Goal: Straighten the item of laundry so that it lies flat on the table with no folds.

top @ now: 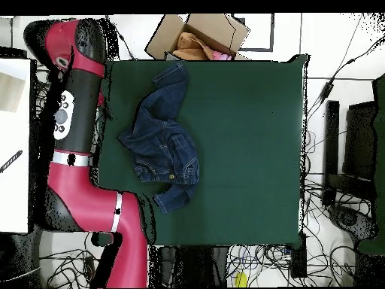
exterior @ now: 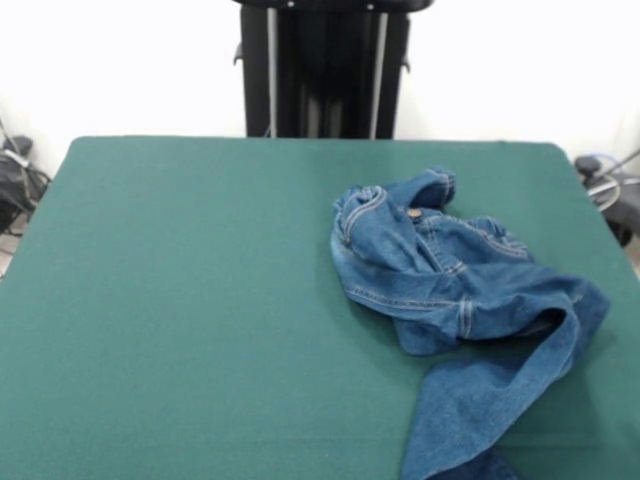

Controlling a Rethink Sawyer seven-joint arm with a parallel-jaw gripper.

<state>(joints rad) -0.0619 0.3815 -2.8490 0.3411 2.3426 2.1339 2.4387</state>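
The gripper cannot be seen, so I cannot tell how its jaws stand. The red arm point(top: 71, 113) is off beside the table point(exterior: 180, 300). The jeans point(exterior: 450, 290) lie bunched near one edge, one leg stretched toward the edge. Flattening is not yet done.

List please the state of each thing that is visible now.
jeans: crumpled and folded, one leg reaching the table's edge, not flat.
table: carries the jeans on one side.
arm: drawn back beside the table, off the cloth.
cardboard box: open, beyond the table's edge.
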